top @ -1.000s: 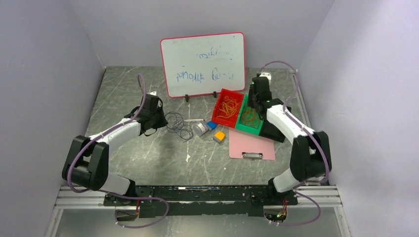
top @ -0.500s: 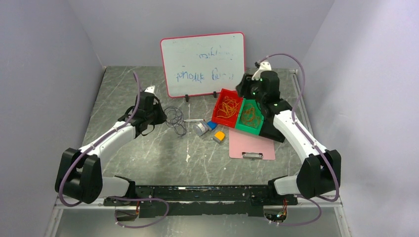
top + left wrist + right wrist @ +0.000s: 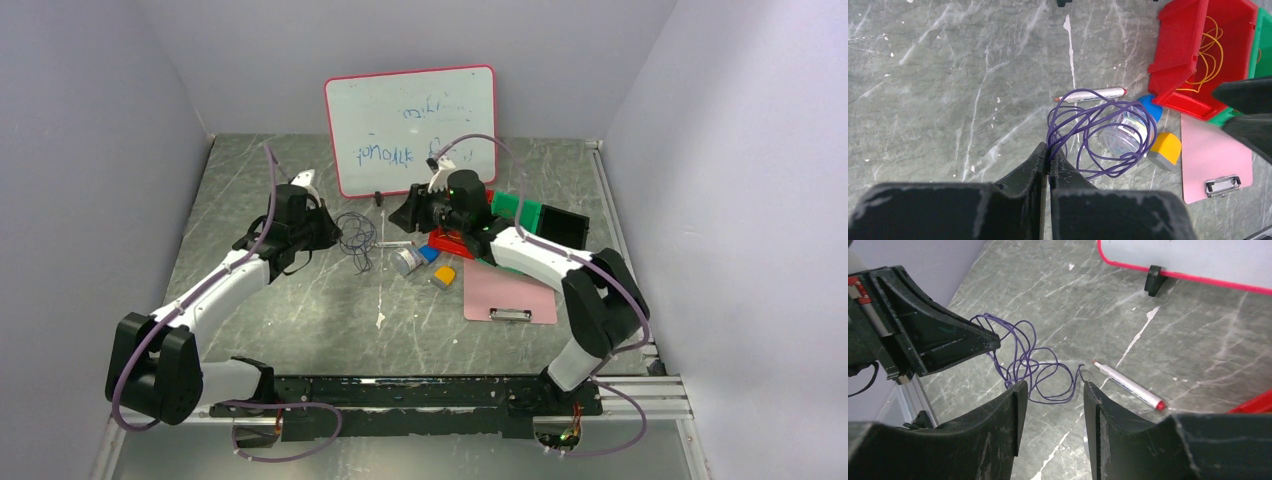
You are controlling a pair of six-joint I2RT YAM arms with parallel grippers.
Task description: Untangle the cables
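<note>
The purple cable (image 3: 1098, 135) was pinched at the very tip of the left tool (image 3: 1049, 150), its loose loops fanning out ahead of that tip. Whether the lowest loops touched the table (image 3: 923, 90) could not be told. The left tool's jaws were pressed together on one or two strands where the loops met.

The right tool (image 3: 1053, 390) faced it from the other side, jaws about half apart and holding nothing, with the loops just ahead of its fingertips (image 3: 1015, 400).

The step in hand looked like a second grip on the same cable. To do it well, the right tool should probably take a single outer strand, well away from the left tool's pinch. A grip across the crossing in the middle would likely tighten the knot. Once it has closed, a slow pull apart seemed wiser than a quick one, since thin wire snags on itself.

A marker pen (image 3: 1128, 385) lay just beyond the loops, close enough to be caught by a low approach. Further off to the left tool's front right stood a red bin (image 3: 1178, 55) with yellow cables (image 3: 1205, 55) inside.
</note>
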